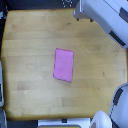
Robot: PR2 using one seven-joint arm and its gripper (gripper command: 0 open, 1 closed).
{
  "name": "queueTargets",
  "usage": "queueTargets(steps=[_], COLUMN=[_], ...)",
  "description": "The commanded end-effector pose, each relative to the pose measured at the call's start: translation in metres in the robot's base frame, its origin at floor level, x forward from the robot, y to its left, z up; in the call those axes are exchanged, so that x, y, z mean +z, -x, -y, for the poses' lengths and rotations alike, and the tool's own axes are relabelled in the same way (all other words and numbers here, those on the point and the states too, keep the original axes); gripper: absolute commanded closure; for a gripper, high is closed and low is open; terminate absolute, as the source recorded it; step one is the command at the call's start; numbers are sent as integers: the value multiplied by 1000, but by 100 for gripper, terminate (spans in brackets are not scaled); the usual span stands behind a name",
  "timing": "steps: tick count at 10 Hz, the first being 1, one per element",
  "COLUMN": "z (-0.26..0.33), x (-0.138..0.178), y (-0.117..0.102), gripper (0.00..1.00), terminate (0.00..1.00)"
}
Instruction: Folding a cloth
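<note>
A small pink-magenta cloth [63, 65] lies flat near the middle of the wooden table [30, 45], a rectangle taller than it is wide. A large white arm segment [105, 17] reaches in from the exterior view's upper right corner, well apart from the cloth. No fingers or fingertips of the gripper show in this frame; the arm's end is cut off or hidden.
White and grey robot body parts [119, 105] sit at the lower right, over the table's corner. A dark strip [2, 30] runs along the table's left edge. A pale object [2, 95] stands at the lower left edge.
</note>
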Motion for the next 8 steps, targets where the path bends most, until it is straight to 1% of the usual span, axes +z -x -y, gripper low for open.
queueTargets(steps=[1, 4, 7, 8], z=[117, 143, 172, 180], x=[7, -3, -11, -14], y=[26, 32, 27, 27], gripper=[0, 0, 0, 0], terminate=[0, 0, 0, 100])
